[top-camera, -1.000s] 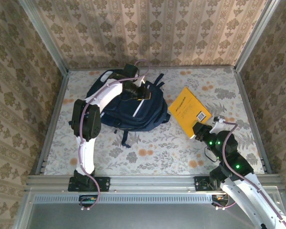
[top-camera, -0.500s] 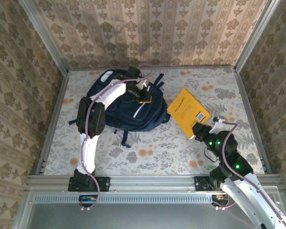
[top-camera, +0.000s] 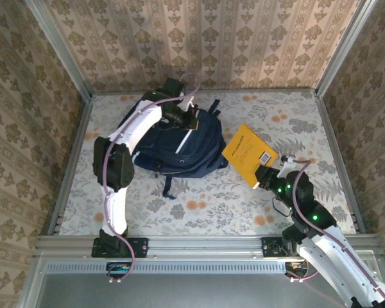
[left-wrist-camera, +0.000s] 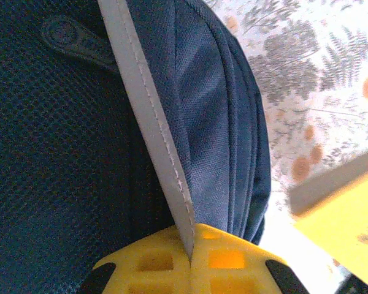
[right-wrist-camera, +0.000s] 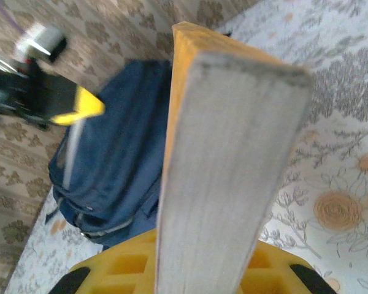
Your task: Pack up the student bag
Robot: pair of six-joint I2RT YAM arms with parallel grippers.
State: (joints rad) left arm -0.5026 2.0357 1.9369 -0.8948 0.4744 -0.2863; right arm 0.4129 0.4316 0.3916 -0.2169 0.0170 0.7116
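Top external: left pincer (top-camera: 191,120) grips student bag (top-camera: 173,153); right pincer (top-camera: 262,174) grips yellow book (top-camera: 246,153), print illegible.

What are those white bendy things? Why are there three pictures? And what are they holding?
The white bendy things are two robot arms, bolted to the near edge of a flowery table. One picture is taken from above and shows both arms. The other two come from small cameras on the arms' wrists, so each one looks past its own yellow fingers. A dark blue student bag lies on the table, and a yellow book is to its right. The left fingers pinch a white strip on the bag. The right fingers grip the book at its near end.
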